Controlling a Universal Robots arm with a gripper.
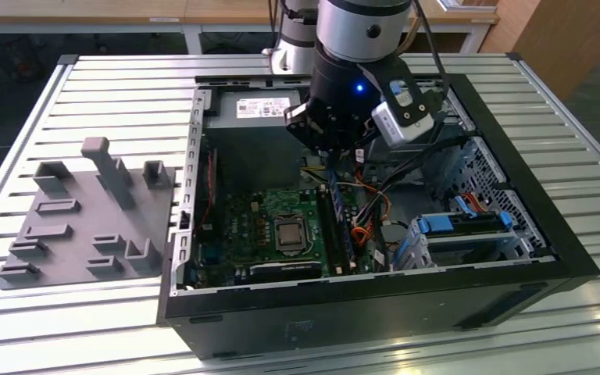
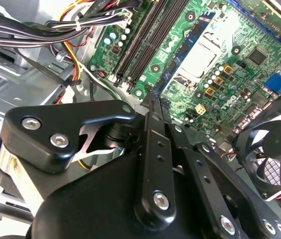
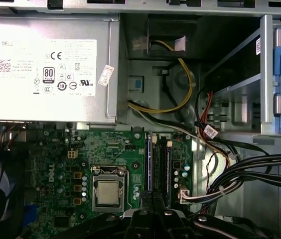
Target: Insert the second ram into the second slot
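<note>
- While the gripper (image 2: pixel 154 102) hangs over the slots beside the CPU socket (image 3: pixel 108 191), its jaws are seen drawn together; a pinch on anything cannot be told.
- The second ram (image 3: pixel 150 164) is judged to be the thin blue stick standing edge-on just beside the CPU socket, under the jaws, its long axis along the slots.
- The motherboard (image 3: pixel 80 149), power supply (image 3: pixel 46 69) and cables (image 3: pixel 250 169) are held in the computer case (image 1: pixel 550 234).

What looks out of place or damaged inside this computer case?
Nothing stands out. The motherboard looks intact, the cables run bundled beside the slots, and the gripper hangs over the slots.
</note>
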